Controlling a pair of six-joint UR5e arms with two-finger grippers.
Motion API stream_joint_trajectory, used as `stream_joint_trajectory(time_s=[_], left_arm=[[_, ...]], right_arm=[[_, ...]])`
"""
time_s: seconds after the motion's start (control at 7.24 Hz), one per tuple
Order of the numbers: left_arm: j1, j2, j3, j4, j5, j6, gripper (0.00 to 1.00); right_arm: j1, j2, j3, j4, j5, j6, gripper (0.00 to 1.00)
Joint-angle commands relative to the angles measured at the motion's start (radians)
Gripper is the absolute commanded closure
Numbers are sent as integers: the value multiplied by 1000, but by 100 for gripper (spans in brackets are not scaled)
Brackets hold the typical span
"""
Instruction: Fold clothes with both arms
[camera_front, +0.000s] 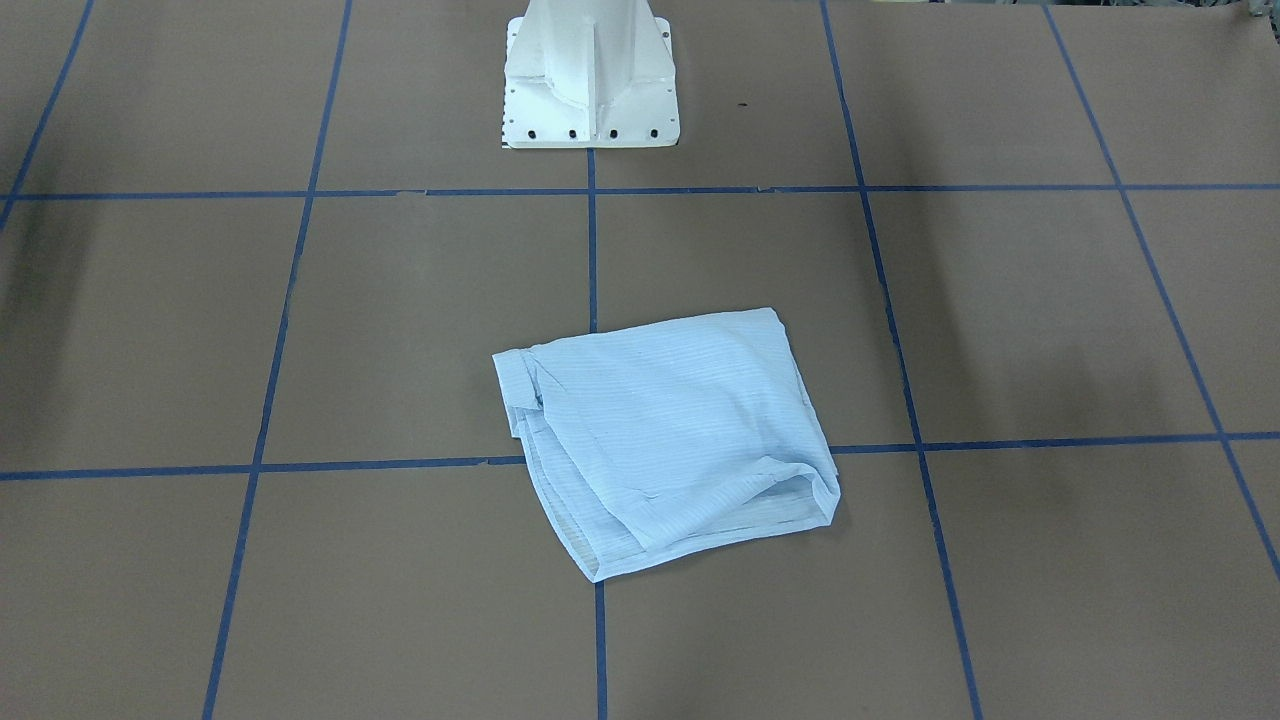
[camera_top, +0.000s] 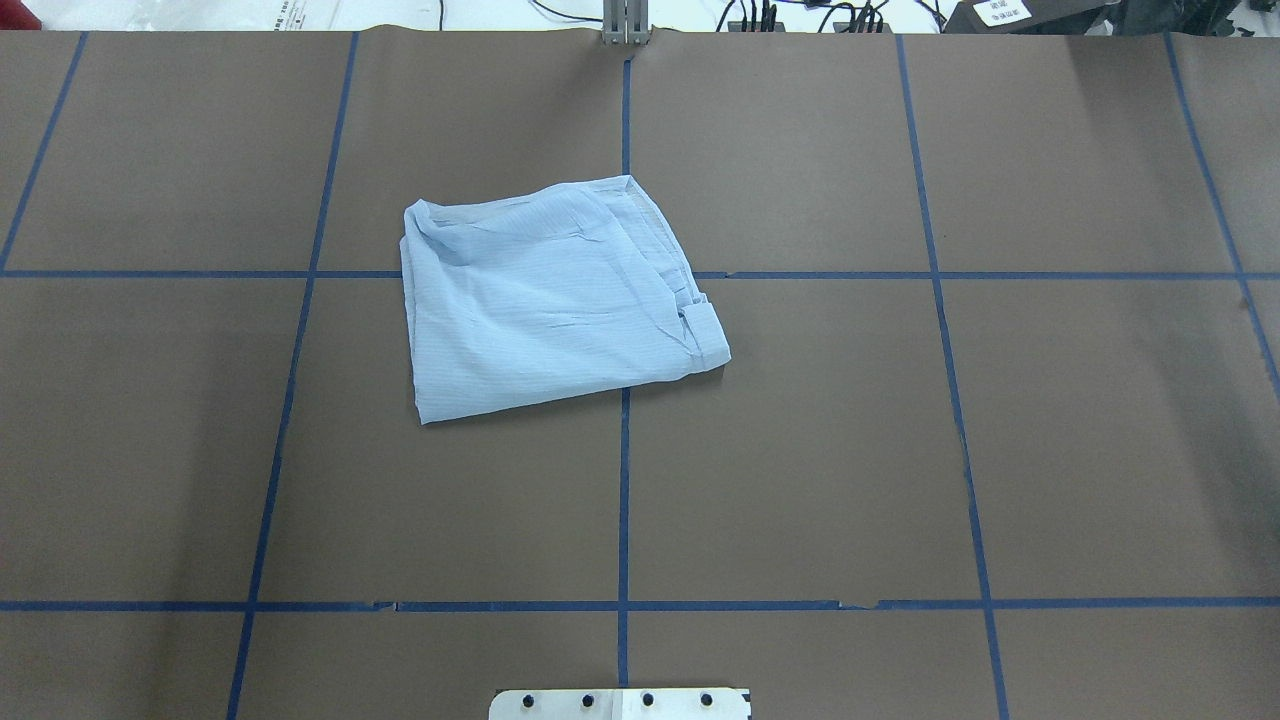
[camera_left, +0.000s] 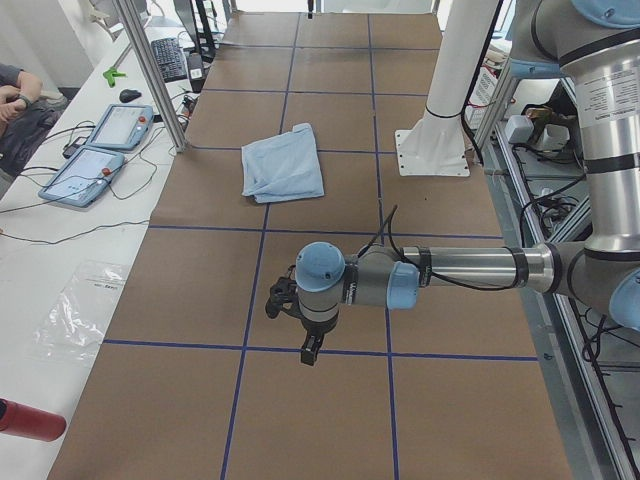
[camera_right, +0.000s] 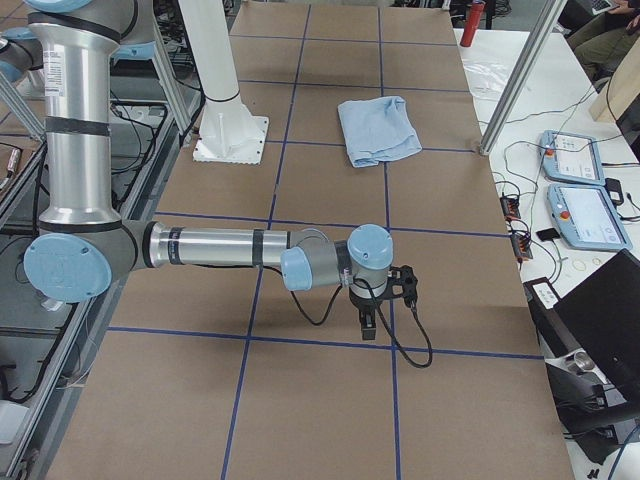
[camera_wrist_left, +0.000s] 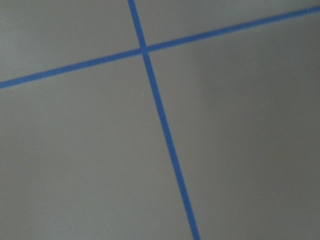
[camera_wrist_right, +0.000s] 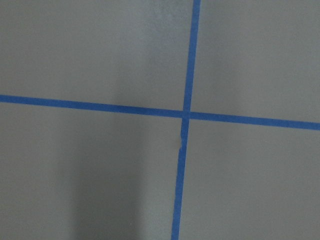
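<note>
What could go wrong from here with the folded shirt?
The shirt lies folded but unevenly: layers gape along its far edge and a band sticks out at one corner, so it may loosen. The left hand and right hand hang apart from it; a re-grasp might catch only the top layer.

No words or numbers can be read: the white label (camera_top: 1004, 10) on the black box (camera_top: 1062, 12) and the print on the paper (camera_top: 290, 10) are too tiny and blurry.
</note>
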Motion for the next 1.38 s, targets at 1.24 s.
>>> stream_joint_trajectory(time_s=[1.24], left_arm=[[-13, -87, -8, 12, -84, 3, 0]], right_arm=[[71, -75, 101, -74, 14, -14, 0]])
